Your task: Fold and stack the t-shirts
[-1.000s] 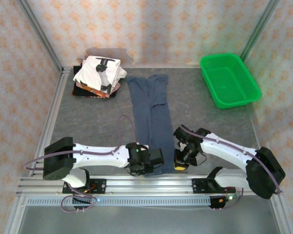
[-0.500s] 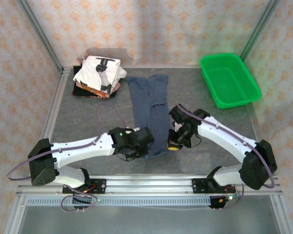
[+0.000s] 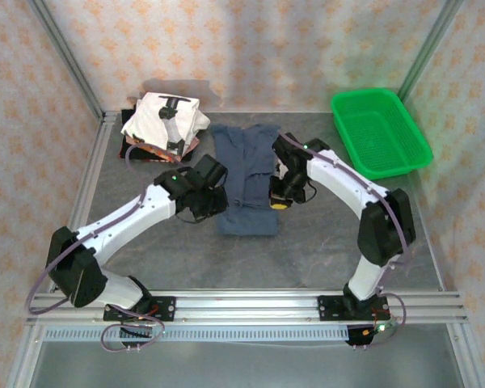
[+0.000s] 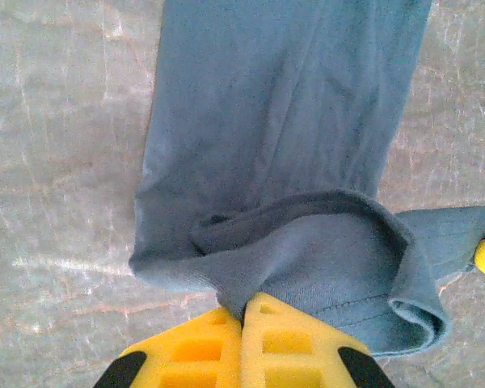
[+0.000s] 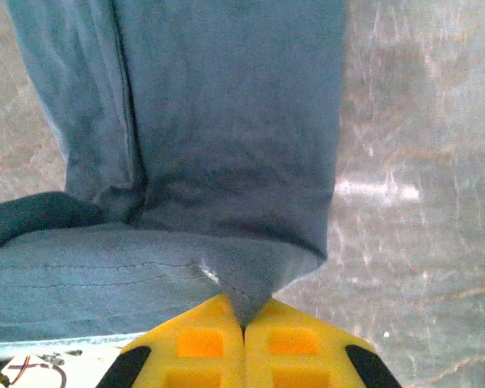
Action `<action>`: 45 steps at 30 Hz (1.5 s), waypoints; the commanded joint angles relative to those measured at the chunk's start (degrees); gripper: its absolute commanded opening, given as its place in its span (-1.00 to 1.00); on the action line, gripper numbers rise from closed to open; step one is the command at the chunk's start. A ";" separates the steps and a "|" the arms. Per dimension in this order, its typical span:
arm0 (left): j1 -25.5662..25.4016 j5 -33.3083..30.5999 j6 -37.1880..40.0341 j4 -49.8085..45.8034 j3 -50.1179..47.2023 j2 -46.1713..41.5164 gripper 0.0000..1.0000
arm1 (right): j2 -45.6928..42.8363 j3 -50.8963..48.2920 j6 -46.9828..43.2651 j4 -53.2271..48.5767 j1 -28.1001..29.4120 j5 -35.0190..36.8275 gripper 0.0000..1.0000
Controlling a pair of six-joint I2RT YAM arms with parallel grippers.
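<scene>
From the overhead camera we are recording the plain dusty navy-blue cloth t-shirt point(image 3: 244, 162) lying mid-table on the grey speckled tabletop point(image 3: 145, 238). It is sitting just right of the pile of folded t-shirts point(image 3: 163, 120), whose top one is white with black print, and well left of the green plastic mesh basket point(image 3: 380, 133). A second ago it was stretching as a long strip to the near edge, with both grippers at its near hem. Now the left gripper point(image 3: 221, 200) and right gripper point(image 3: 276, 200) are carrying that hem toward the far end, and the strip is showing roughly half as long. From the left wrist camera, we are seeing the left gripper point(image 4: 242, 307) with its yellow fingers pressed together on a pinch of hem, the lifted layer curling over the flat cloth beneath. From the right wrist camera, the right gripper point(image 5: 242, 319) is likewise clamping the hem's corner. We are judging the crosswise fold under way but not yet laid flat, with release and stacking outstanding.
</scene>
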 commanded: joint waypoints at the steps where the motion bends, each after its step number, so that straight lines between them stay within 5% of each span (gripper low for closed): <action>1: 2.32 1.93 6.47 -1.14 3.21 3.30 -1.00 | 3.36 4.06 -3.67 -4.08 -2.24 3.32 -1.00; 29: 13.98 6.89 18.21 0.42 23.97 34.13 -0.97 | 31.28 30.37 -3.81 -5.05 -7.19 5.52 -0.98; 33: 16.17 7.39 18.49 -1.26 29.33 37.74 -0.09 | 35.80 35.97 0.33 -4.04 -8.83 4.52 -0.70; 35: 17.01 8.83 17.93 -1.79 32.92 37.88 0.14 | 35.06 37.16 2.39 -2.42 -9.62 4.44 -0.47; 39: 17.80 9.66 16.81 -3.91 39.22 34.00 0.33 | 27.47 36.14 2.43 1.22 -9.92 6.32 -0.12; 45: 17.61 10.77 13.82 -1.57 29.29 21.73 0.38 | 12.91 21.49 2.50 7.08 -10.00 1.80 -0.05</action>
